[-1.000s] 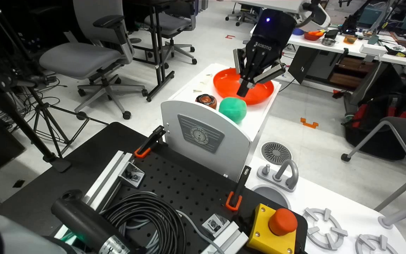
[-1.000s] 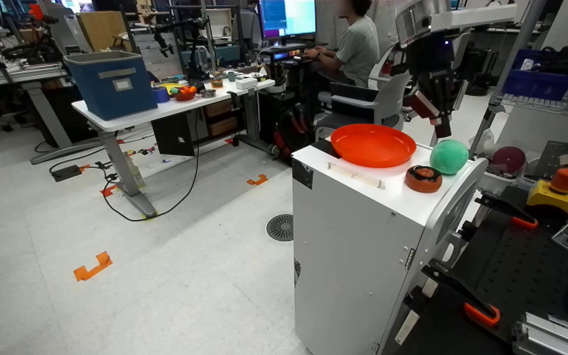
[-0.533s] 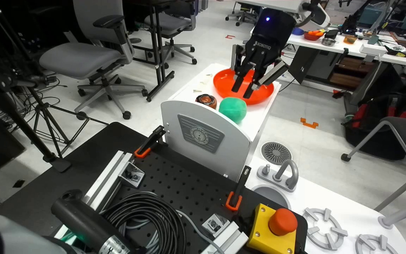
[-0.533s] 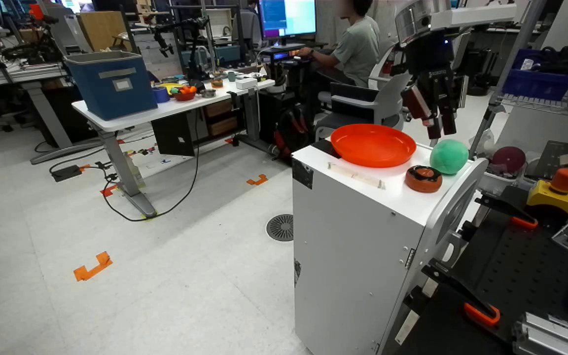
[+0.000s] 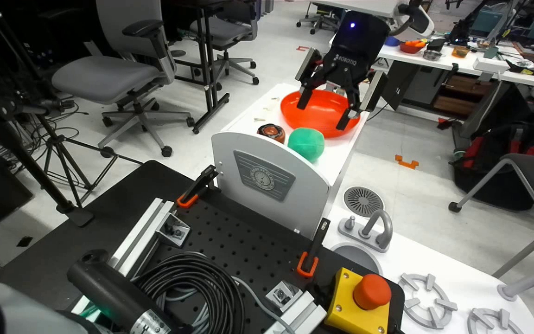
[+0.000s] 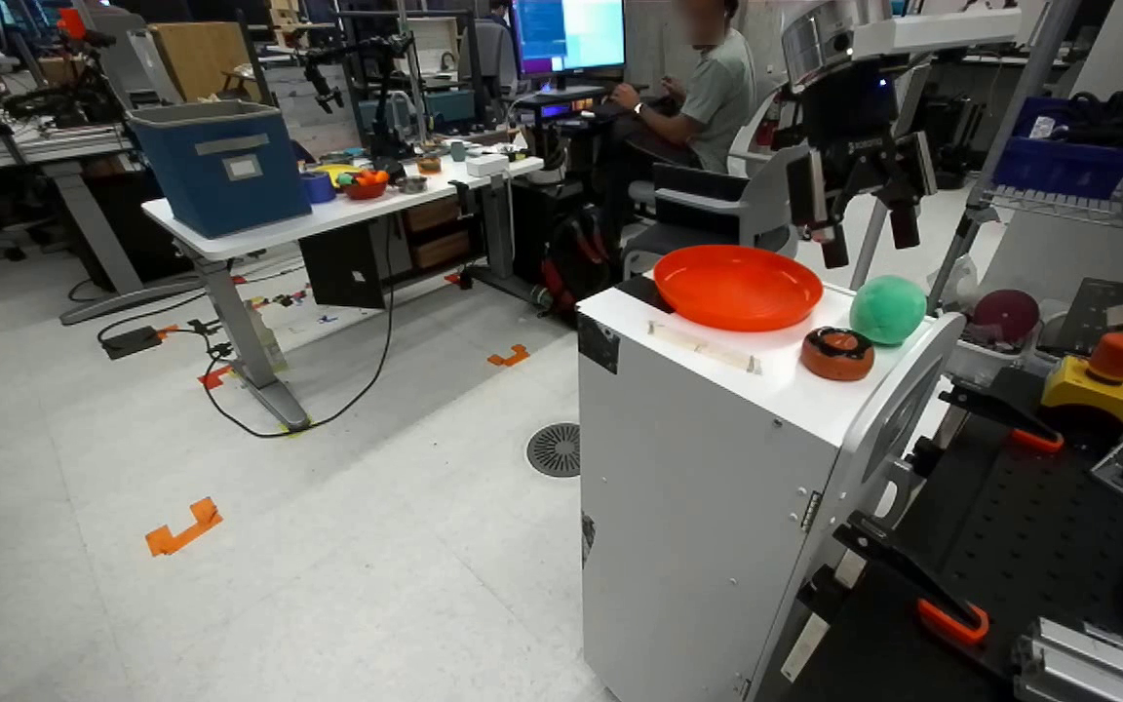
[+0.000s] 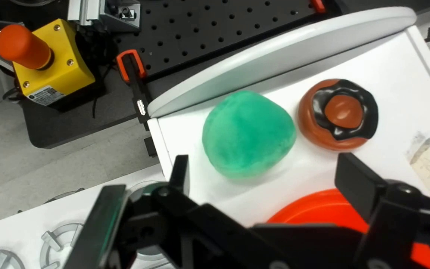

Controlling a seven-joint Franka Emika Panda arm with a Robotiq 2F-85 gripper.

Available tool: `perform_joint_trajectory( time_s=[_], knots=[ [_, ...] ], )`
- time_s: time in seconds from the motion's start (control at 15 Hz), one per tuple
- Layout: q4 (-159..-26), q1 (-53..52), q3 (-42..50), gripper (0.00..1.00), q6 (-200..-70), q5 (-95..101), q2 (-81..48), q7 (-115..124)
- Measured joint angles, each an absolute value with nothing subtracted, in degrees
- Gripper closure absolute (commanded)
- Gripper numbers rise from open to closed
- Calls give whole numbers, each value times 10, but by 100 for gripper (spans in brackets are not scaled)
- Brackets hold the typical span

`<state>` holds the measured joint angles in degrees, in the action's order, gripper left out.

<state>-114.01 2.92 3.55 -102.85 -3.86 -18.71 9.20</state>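
My gripper [image 5: 323,111] stands open with nothing between its fingers, above the white cabinet top. In the wrist view a green rounded object [image 7: 248,134] lies just beyond the fingertips, apart from them. Close beside it sits a brown, doughnut-like piece [image 7: 343,110] with a black wavy ring on top. The shallow red-orange bowl [image 6: 737,283] rests further along the same top and is partly hidden behind the gripper in the wrist view. Both exterior views show the fingers [image 6: 905,226] hanging higher than the green object, touching nothing.
A grey-white curved panel [image 5: 267,171] rises at the cabinet's end, close to the green object. Behind it lies a black perforated board [image 5: 230,236] with orange-tipped clamps and a yellow box [image 5: 357,301] with a red button. A toy faucet [image 5: 378,229] stands beside the cabinet.
The gripper's fingers have spread from together to wide apart. The arm has stayed in about the same place, and the objects on the cabinet have not moved. A seated person shifted in the background.
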Motion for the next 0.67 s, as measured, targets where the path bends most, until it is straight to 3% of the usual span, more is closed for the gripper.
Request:
perform_joint_trajectory(
  time_s=[0.67],
  knots=[
    [-1141,30,35,0,-1029,-40,-214,87]
  ],
)
